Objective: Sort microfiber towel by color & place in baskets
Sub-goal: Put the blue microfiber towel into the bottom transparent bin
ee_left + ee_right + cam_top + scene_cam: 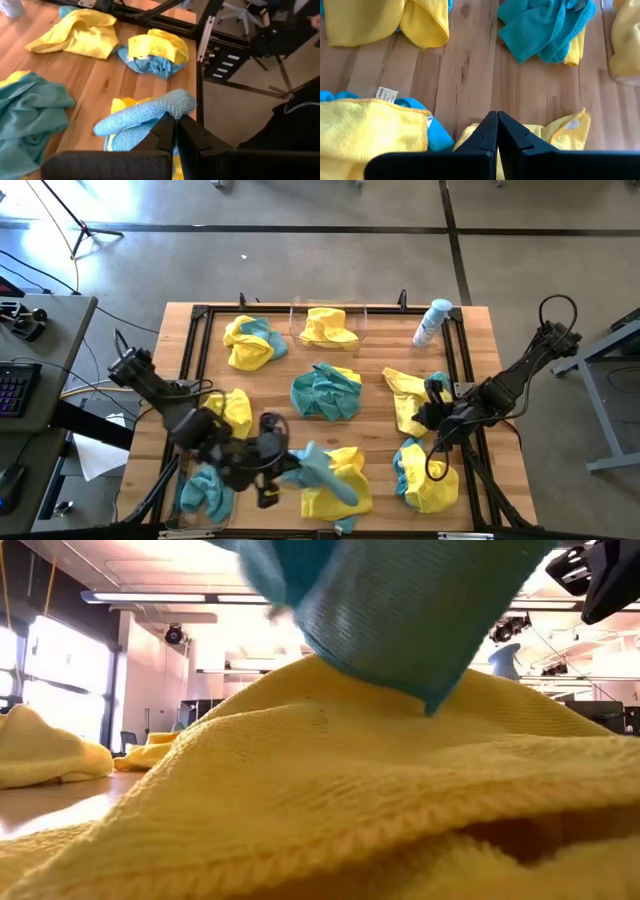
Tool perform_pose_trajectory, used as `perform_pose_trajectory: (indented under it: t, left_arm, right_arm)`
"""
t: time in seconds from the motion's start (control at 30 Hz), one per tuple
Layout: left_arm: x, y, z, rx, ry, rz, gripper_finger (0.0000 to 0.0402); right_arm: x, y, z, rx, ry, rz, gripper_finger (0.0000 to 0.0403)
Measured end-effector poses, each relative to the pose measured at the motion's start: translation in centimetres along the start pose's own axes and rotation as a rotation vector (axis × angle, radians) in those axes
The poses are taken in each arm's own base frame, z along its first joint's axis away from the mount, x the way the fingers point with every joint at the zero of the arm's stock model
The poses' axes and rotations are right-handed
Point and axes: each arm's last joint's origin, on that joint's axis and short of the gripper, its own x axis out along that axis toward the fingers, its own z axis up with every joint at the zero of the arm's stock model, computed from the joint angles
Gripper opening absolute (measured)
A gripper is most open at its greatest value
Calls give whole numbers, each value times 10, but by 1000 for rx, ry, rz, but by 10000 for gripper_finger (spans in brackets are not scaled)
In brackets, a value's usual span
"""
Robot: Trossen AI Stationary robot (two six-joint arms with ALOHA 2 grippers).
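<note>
Concrete floor all around, and your wooden worktop (375, 360) sits mid-frame in the high view, littered with cloths. Look lower left of centre: your left gripper (285, 465) has its fingers (167, 131) pinched tight on a teal-blue towel (318, 470), and you can see in the left wrist view how that cloth bunches out just ahead of the tips. It's draped over a yellow towel (340, 490) at the bottom centre of the high frame; the low view fills with that same yellow weave, the teal one hanging above it.

Over on the right side, your right gripper (422, 416) hangs above a yellow cloth (405, 395), fingers (496, 134) pressed together with nothing between them.

Now your baskets. One clear basket (296, 315) stands at the upper centre of the worktop with a yellow towel (328, 327) inside. The other clear basket (182, 505) is at the lower left corner, a teal towel (205, 490) in it.

Elsewhere you've got a yellow-and-teal bundle (252, 342) upper left, a teal heap (326, 392) dead centre, another mixed pair (427, 475) lower right, and a yellow cloth (235, 410) beside your left arm. White-and-blue spray bottle (432, 322) lies upper right.
</note>
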Motion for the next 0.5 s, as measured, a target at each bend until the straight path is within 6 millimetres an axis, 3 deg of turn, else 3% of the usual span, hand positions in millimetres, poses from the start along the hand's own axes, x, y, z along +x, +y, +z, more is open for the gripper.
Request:
perform_pose_trajectory:
  t: [0.17,0.5]
  left_arm:
    - [-35,-1,-12,43,57,-16,0]
    - [-99,12,-34,-58,182,-25,0]
  right_arm:
    - [0,0,0,-29,-5,-10,0]
    - [0,-2,2,-13,-27,-33,0]
